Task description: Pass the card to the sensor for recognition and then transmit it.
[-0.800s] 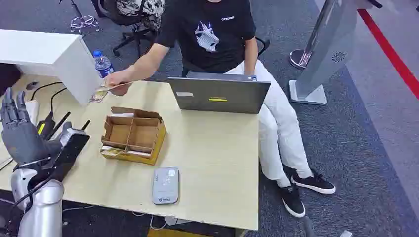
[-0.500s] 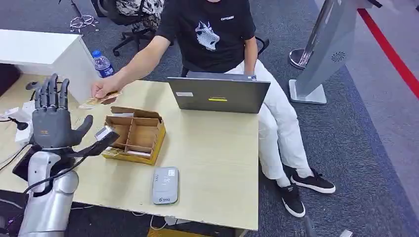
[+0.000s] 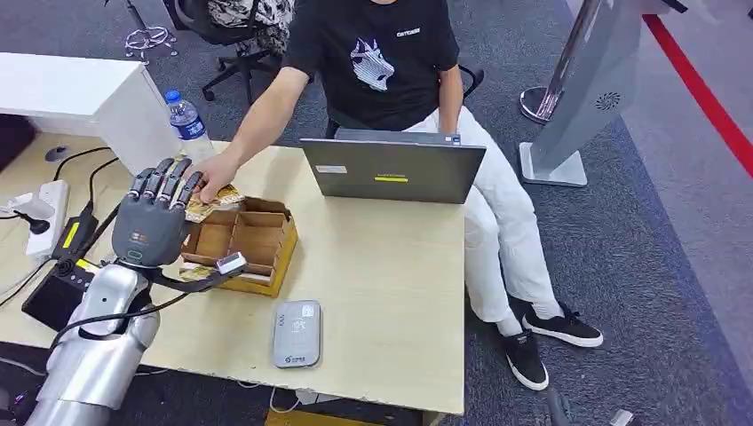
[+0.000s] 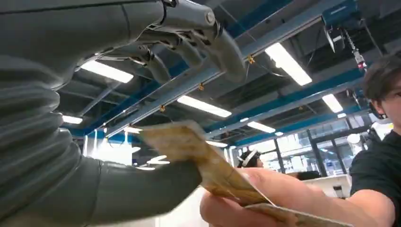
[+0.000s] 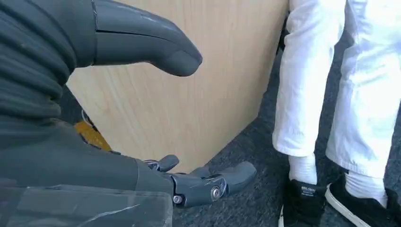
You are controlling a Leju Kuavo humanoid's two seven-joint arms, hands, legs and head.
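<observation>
Left hand (image 3: 153,222) was closing, fingers partly curled, not yet gripping. Card (image 3: 210,201) lay at its two o'clock, touching the fingertips (image 3: 182,180), in the person's hand (image 3: 216,170).

You can make out small white lettering on the chest of the person's black T-shirt (image 3: 382,62), above its printed graphic, but it is too small to read. The laptop (image 3: 392,170) lid carries a white sticker and a yellow label, and the grey sensor (image 3: 297,333) has small print; all illegible.
</observation>
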